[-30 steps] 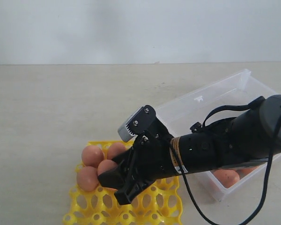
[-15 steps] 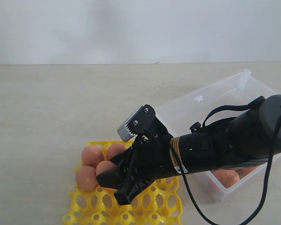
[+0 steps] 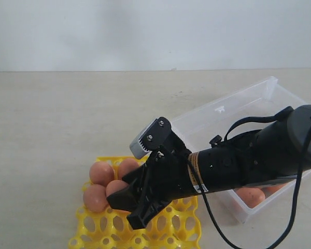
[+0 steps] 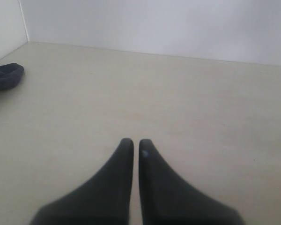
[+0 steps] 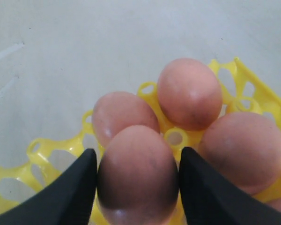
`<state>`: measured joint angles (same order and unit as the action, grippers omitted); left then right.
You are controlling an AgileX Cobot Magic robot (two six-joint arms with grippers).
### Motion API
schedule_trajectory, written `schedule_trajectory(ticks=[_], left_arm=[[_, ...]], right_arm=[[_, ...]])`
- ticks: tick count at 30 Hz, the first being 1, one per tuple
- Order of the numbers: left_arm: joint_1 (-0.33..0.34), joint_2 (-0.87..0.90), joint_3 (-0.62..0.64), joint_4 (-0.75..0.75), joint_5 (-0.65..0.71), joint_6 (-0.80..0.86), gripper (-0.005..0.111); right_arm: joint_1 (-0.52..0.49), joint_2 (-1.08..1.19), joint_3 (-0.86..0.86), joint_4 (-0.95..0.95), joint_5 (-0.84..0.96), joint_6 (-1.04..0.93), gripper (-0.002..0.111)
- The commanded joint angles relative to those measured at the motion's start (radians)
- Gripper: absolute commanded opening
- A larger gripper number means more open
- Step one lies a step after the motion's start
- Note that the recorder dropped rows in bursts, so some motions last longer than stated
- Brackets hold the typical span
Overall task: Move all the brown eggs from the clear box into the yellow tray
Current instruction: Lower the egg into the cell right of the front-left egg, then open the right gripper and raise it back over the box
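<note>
My right gripper [image 3: 123, 207] is over the yellow tray [image 3: 109, 228], part open around a brown egg [image 3: 116, 188]. In the right wrist view that brown egg [image 5: 137, 173] fills the gap between the two black fingers [image 5: 75, 187], low over a socket of the tray [image 5: 51, 150]. Three brown eggs [image 3: 101, 173] sit in the tray's far-left sockets, right beside that one. The clear box [image 3: 233, 111] lies to the right, mostly hidden by the arm, with brown eggs [image 3: 250, 196] showing at its near end. My left gripper [image 4: 132, 143] is shut and empty over bare table.
The right arm and its black cable [image 3: 295, 207] lie across the clear box. A dark object [image 4: 4, 77] rests on the table at the edge of the left wrist view. A pale wall stands behind the beige table [image 3: 67, 114].
My right gripper has stayed in place over the tray with the egg still between its fingers. The eggs in the tray have not moved.
</note>
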<state>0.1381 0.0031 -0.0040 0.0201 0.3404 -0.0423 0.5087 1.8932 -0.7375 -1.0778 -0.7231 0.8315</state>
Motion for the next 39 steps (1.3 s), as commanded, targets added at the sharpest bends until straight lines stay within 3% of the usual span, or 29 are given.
schedule_trajectory(ticks=[1, 4, 6, 8, 14, 20, 22, 24, 27, 30, 33, 36, 39], left_arm=[[-0.009, -0.003, 0.004, 0.0, -0.003, 0.004, 0.004], [-0.009, -0.003, 0.004, 0.0, -0.003, 0.004, 0.004], [-0.009, -0.003, 0.004, 0.0, -0.003, 0.004, 0.004], [-0.009, -0.003, 0.004, 0.0, -0.003, 0.004, 0.004], [-0.009, -0.003, 0.004, 0.0, -0.003, 0.004, 0.004], [-0.009, -0.003, 0.004, 0.0, -0.003, 0.004, 0.004], [-0.009, -0.003, 0.004, 0.0, -0.003, 0.004, 0.004], [-0.009, -0.003, 0.004, 0.0, -0.003, 0.004, 0.004], [-0.009, -0.003, 0.004, 0.0, -0.003, 0.004, 0.004], [-0.009, -0.003, 0.004, 0.0, -0.003, 0.004, 0.004], [-0.009, -0.003, 0.004, 0.0, -0.003, 0.004, 0.004], [-0.009, -0.003, 0.004, 0.0, -0.003, 0.004, 0.004], [-0.009, -0.003, 0.004, 0.0, -0.003, 0.004, 0.004]], right_arm=[[0.003, 0.0, -0.003, -0.011, -0.002, -0.004, 0.045], [0.003, 0.0, -0.003, -0.011, -0.002, -0.004, 0.049], [0.003, 0.0, -0.003, -0.007, -0.002, -0.004, 0.069], [0.003, 0.0, -0.003, -0.009, -0.002, -0.004, 0.074], [0.003, -0.011, -0.003, -0.01, -0.027, -0.001, 0.074], [0.001, -0.262, -0.003, -0.01, -0.028, 0.097, 0.074], [0.001, -0.379, -0.004, -0.005, -0.018, 0.085, 0.062], [0.001, -0.505, -0.022, -0.005, 0.056, 0.004, 0.032], [0.001, -0.592, -0.062, -0.002, 0.19, -0.137, -0.001], [0.001, -0.642, -0.127, -0.004, 0.414, -0.234, 0.001], [0.001, -0.632, -0.262, 0.004, 0.896, -0.231, 0.001], [-0.021, -0.581, -0.403, 0.009, 1.248, -0.206, 0.001], [-0.111, -0.503, -0.541, 0.112, 1.398, -0.351, 0.0]])
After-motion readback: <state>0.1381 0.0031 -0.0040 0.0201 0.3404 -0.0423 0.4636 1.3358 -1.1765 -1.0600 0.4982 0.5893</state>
